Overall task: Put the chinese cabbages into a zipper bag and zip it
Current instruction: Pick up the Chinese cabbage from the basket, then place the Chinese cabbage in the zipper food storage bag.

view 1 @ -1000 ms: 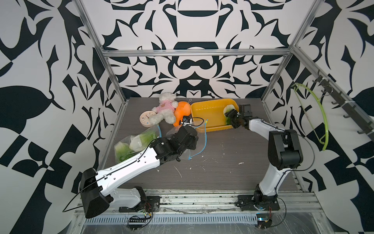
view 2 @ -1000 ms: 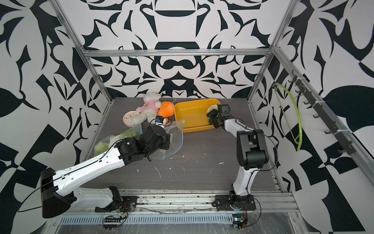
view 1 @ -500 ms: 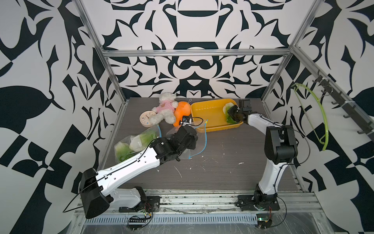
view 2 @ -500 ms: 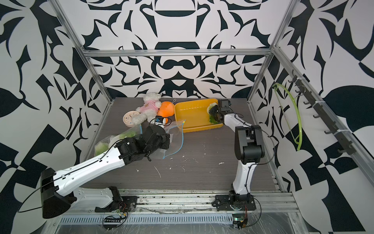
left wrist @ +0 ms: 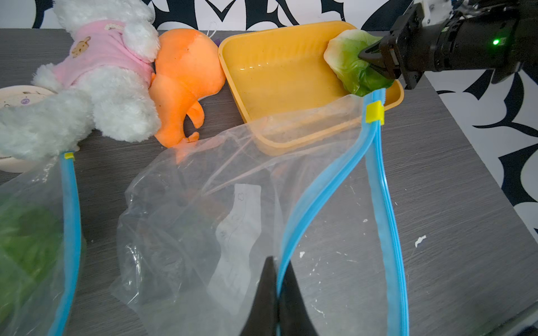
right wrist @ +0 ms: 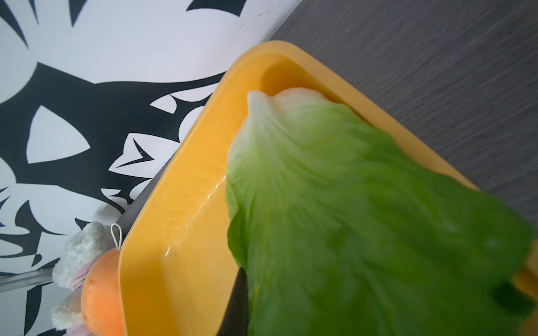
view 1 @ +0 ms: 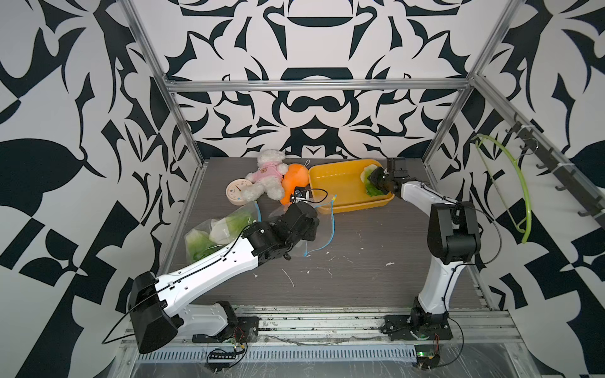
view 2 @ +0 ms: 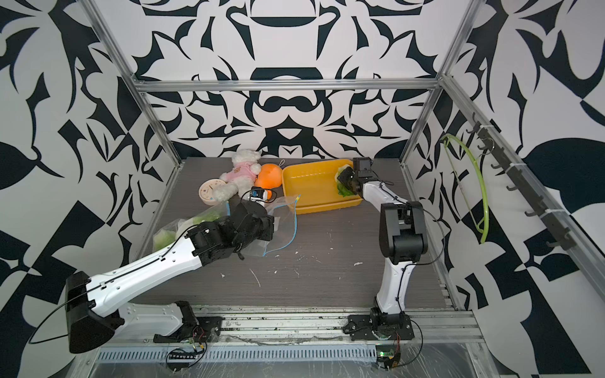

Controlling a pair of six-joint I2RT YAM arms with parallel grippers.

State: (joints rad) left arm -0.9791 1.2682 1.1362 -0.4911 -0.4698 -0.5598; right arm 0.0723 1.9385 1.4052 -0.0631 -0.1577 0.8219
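While right gripper [left wrist: 375,62] is clamped on 1 cabbage [left wrist: 346,58] in the yellow tray [left wrist: 276,75], left gripper [left wrist: 276,293] pinches the zipper bag [left wrist: 203,209] rim. Cabbage looks light, leaves soft, tear-prone; white stem end is the firmer hold.

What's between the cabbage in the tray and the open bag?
Only the yellow tray's near rim. The cabbage, clamped in the right gripper, must clear it to reach the zipper bag that the left gripper pinches by its edge. Nothing else visible.

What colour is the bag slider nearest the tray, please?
Yellow slider, clearest in the left wrist view.
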